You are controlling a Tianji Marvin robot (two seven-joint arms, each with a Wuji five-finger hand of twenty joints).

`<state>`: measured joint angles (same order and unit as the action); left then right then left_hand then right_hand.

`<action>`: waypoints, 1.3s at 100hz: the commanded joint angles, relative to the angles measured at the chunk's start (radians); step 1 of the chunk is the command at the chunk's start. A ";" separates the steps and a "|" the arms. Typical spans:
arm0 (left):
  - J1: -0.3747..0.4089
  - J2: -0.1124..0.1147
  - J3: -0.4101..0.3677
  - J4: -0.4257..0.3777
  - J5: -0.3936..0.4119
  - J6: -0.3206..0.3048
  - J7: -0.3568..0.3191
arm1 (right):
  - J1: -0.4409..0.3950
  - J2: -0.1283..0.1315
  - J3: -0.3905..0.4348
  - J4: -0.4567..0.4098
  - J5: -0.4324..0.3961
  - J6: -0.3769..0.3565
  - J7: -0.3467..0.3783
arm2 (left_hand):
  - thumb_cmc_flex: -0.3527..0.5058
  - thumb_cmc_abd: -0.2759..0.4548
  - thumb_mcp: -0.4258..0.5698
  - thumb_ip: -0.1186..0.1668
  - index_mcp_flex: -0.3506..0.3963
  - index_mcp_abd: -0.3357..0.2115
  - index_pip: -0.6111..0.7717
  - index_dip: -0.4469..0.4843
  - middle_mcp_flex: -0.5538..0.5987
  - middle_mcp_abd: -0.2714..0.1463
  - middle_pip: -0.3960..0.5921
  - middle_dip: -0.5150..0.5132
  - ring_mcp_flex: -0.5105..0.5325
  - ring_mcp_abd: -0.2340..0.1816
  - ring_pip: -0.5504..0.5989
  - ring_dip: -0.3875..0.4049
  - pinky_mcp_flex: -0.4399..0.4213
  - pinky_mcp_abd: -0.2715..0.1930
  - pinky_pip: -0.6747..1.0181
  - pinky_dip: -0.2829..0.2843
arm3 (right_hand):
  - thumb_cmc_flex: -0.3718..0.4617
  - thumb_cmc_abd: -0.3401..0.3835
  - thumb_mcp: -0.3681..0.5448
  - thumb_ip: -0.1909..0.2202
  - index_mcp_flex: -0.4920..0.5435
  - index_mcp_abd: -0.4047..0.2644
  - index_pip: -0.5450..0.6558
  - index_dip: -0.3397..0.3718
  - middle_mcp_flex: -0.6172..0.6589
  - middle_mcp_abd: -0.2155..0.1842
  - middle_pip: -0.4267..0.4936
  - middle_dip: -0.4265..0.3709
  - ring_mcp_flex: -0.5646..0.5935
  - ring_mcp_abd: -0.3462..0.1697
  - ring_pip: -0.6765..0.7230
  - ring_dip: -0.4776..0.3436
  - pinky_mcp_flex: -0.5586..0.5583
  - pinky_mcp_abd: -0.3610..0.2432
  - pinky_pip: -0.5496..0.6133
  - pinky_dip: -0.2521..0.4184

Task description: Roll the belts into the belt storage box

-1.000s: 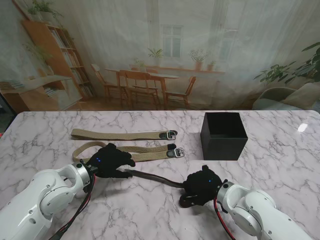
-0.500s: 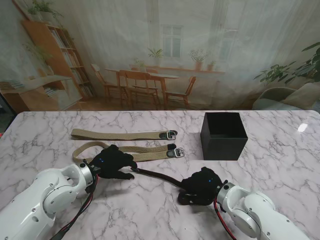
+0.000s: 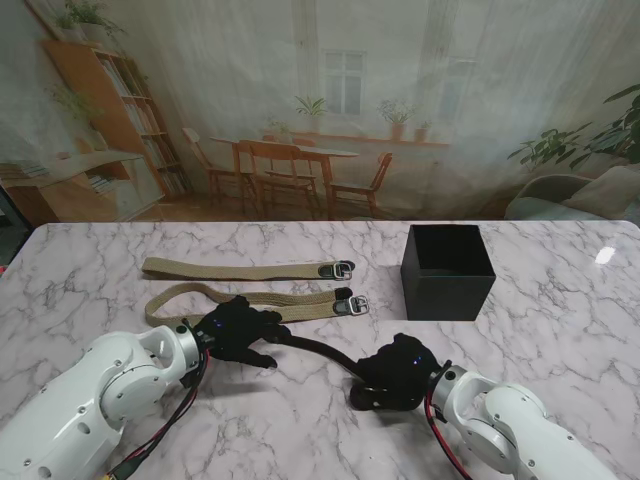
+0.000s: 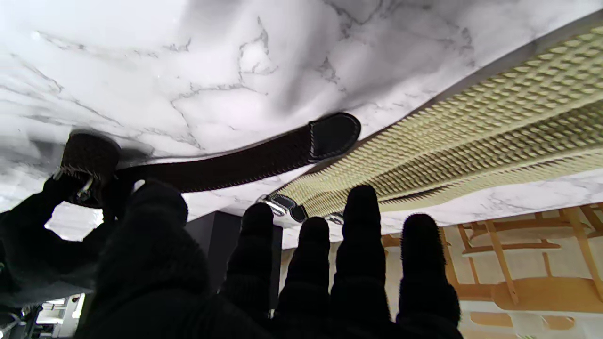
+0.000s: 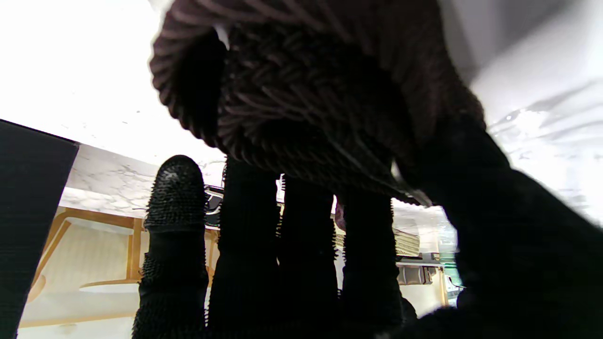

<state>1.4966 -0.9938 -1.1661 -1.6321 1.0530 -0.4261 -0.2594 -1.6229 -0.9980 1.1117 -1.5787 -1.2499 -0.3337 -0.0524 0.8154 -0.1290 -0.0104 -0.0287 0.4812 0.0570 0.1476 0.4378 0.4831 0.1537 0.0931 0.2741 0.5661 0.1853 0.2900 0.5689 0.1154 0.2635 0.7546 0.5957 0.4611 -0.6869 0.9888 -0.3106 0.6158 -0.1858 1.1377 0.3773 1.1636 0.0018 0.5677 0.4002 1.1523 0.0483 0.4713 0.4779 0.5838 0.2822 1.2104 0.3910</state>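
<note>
Stand view: the dark belt (image 3: 315, 350) runs across the marble surface (image 3: 560, 320) between both hands. The right hand (image 3: 393, 372) is curled tight around its rolled end, and the right wrist view shows the woven coil (image 5: 301, 94) bunched against the fingers (image 5: 176, 197). The left hand (image 3: 238, 328) sits over the belt's other end; in the left wrist view its fingers (image 4: 360, 216) are spread and straight, holding nothing, with the belt's tip (image 4: 332, 134) lying flat on the marble beyond them. Two tan belts (image 3: 245, 270) lie stretched out farther from me, buckles pointing toward the black storage box (image 3: 447, 272), which stands open on the right, well apart from both hands.
</note>
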 commanded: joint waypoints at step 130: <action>-0.256 -0.001 0.345 0.221 -0.027 0.171 -0.017 | 0.026 -0.003 -0.045 0.057 0.035 -0.053 -0.052 | 0.467 -0.135 0.156 0.033 0.227 -0.086 0.593 0.155 0.523 -0.098 0.180 0.633 0.317 -0.036 0.381 0.319 0.332 -0.141 0.449 0.072 | 0.178 0.070 0.124 0.048 -0.222 -0.189 -0.490 -0.040 0.107 -0.097 0.099 0.039 0.056 -0.062 0.075 0.045 -0.036 -0.006 0.005 0.018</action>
<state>1.2175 -1.0016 -0.8093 -1.4036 1.0105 -0.2612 -0.2388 -1.5897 -0.9998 1.0675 -1.5376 -1.2156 -0.3849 -0.0990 1.2092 -0.2401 0.1186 -0.0192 0.6155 -0.0185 0.6466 0.5862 0.9652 0.0418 0.2507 0.8936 0.8503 0.1295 0.6250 0.8675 0.4265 0.1278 1.1507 0.6440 0.4724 -0.6633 0.9915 -0.3193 0.5188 -0.2535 0.7744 0.3642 1.1756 -0.0066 0.5678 0.4001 1.1673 0.0372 0.4713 0.5002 0.5595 0.2698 1.2104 0.3910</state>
